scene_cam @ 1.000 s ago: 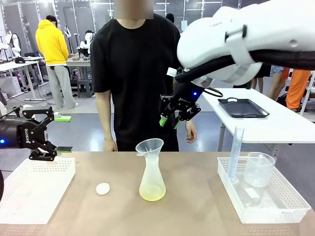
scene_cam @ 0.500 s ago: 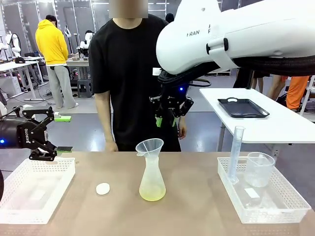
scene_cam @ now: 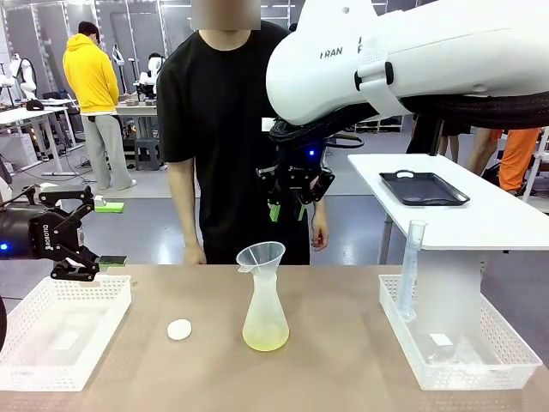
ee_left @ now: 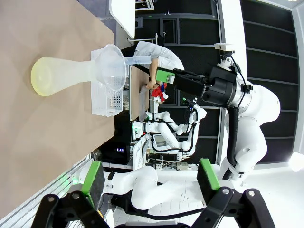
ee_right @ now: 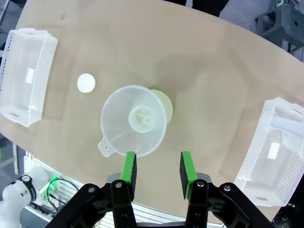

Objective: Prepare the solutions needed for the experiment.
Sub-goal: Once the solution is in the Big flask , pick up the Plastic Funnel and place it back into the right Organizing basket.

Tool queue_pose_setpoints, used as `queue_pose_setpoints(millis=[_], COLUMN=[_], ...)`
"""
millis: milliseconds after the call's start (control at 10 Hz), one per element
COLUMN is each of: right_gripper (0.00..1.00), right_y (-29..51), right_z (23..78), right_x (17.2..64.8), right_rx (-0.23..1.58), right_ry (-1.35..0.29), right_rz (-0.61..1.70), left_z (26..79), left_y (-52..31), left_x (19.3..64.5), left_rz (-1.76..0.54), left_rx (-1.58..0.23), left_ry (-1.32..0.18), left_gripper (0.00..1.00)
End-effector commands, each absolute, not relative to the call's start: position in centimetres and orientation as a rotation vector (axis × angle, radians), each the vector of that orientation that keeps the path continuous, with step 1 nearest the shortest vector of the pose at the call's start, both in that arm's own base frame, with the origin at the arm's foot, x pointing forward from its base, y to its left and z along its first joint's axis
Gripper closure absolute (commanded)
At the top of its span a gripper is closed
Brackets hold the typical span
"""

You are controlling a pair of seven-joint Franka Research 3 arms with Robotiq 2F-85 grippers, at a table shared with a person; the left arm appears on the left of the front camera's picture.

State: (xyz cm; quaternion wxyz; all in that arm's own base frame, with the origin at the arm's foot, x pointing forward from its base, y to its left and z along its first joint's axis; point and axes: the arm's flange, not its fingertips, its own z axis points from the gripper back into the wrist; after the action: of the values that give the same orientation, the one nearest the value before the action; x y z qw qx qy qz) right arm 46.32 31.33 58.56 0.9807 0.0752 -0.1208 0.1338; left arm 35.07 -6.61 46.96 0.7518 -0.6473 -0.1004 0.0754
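Currently your right gripper (scene_cam: pixel 287 212) hangs above the funnel (scene_cam: pixel 261 255), its fingers (ee_right: pixel 130 173) parted partway with bare table (scene_cam: pixel 343 369) between them, grasping nothing. The solution (scene_cam: pixel 265 340) lies as a shallow yellow-green layer in the bottom of the flask (scene_cam: pixel 264 305), below those fingertips and well apart from them. In the right wrist view it shows through the funnel's throat, just beyond the pad on the picture's left. Your left gripper (scene_cam: pixel 110 233) is spread wide and empty near the far rim of the left basket (scene_cam: pixel 51 369), and the solution lies well beyond its fingertips, toward the table's middle. Count one flask, one funnel, one white disc (scene_cam: pixel 179 329), one cylinder (scene_cam: pixel 410 266) standing in the right basket (scene_cam: pixel 446 375), two baskets in all, and one person (scene_cam: pixel 227 129) behind the table. Against a second ago, your right gripper has barely moved, its gap unchanged. The left gripper, flask and disc have not moved.
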Motion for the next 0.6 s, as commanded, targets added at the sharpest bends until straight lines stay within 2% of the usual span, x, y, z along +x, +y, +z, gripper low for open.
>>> queue_pose_setpoints(millis=[0, 500], right_gripper=[0.52, 0.52], right_y=[31.3, 33.3], right_z=[58.1, 53.5], right_x=[46.1, 45.9], right_rx=[0.113, 0.117], right_ry=[-0.237, -0.144], right_rz=[0.302, 0.321], left_z=[47.2, 47.2], left_y=[-6.8, -6.8], left_x=[35.0, 35.0], left_rz=[0.171, 0.171], left_rx=[-1.433, -1.433], left_ry=[-0.216, -0.216], left_gripper=[0.00, 0.00])
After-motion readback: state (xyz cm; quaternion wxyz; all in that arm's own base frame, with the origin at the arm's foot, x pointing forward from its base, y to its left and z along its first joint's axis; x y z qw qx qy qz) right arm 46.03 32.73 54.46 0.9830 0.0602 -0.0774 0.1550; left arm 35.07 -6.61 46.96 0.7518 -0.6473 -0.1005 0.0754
